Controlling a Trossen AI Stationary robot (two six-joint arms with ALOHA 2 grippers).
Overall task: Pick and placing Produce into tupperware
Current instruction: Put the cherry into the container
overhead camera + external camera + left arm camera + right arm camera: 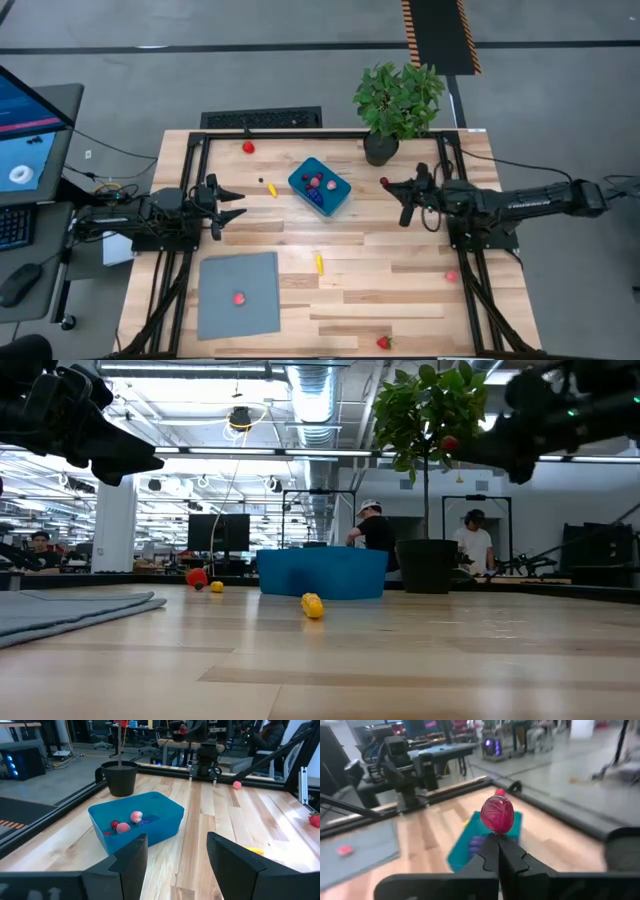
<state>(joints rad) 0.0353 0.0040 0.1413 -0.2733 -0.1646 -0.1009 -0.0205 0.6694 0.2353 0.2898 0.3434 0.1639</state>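
My right end effector (496, 842) is clamped on a red produce piece (497, 814), raised beside the teal tupperware (320, 186) at mid-desk (400, 290). My left end effector (236, 203) waits partly open, empty, opposite.

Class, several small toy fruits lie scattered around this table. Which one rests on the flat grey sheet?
The small pink-red toy fruit lies alone near the middle of the flat grey square sheet. The other loose pieces sit on bare wood or inside the teal-blue plastic container.
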